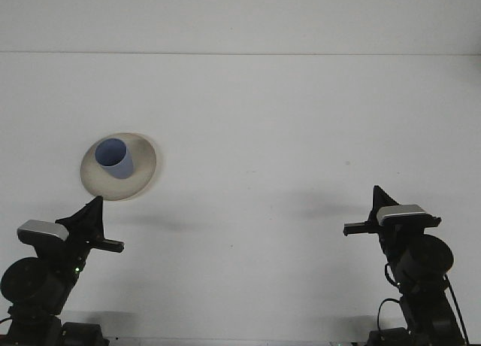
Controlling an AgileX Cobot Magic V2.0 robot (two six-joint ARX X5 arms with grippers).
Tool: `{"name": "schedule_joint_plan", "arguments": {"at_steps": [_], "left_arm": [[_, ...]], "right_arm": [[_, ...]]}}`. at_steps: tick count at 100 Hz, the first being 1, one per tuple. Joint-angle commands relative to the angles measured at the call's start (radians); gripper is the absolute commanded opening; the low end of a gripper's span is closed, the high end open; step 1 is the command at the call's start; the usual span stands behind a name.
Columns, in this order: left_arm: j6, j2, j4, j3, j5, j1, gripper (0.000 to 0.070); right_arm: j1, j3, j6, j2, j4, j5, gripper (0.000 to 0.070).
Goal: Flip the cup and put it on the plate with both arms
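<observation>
A blue cup (114, 157) stands upright, mouth up, on a beige plate (143, 168) at the left of the white table. My left gripper (96, 229) sits low at the bottom left, just below the plate and apart from it. My right gripper (368, 217) is at the bottom right, far from the cup. Neither gripper holds anything that I can see.
The white table (285, 135) stretches back to a wall edge at the top. Both arm bases and their wrist cameras fill the bottom corners.
</observation>
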Motion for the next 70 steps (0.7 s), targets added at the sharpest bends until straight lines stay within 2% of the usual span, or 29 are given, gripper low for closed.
{"name": "schedule_joint_plan", "arguments": {"at_steps": [1,26,56,70], "left_arm": [[0.014,-0.024,0.058,-0.038,-0.016,0.002,0.0011],[0.026,-0.181,0.232,-0.27,-0.028,0.003,0.0011],[0.021,-0.34,0.269,-0.445,-0.098,0.004,0.0011],[0.022,-0.341,0.296,-0.479,-0.102,0.005,0.0011]], "right_arm": [[0.001,0.01,-0.011,0.002,0.011,-0.001,0.0],[0.001,0.01,-0.011,0.002,0.011,-0.001,0.0],[0.001,0.01,-0.011,0.002,0.011,-0.001,0.0],[0.001,0.01,-0.011,0.002,0.011,-0.001,0.0]]}}
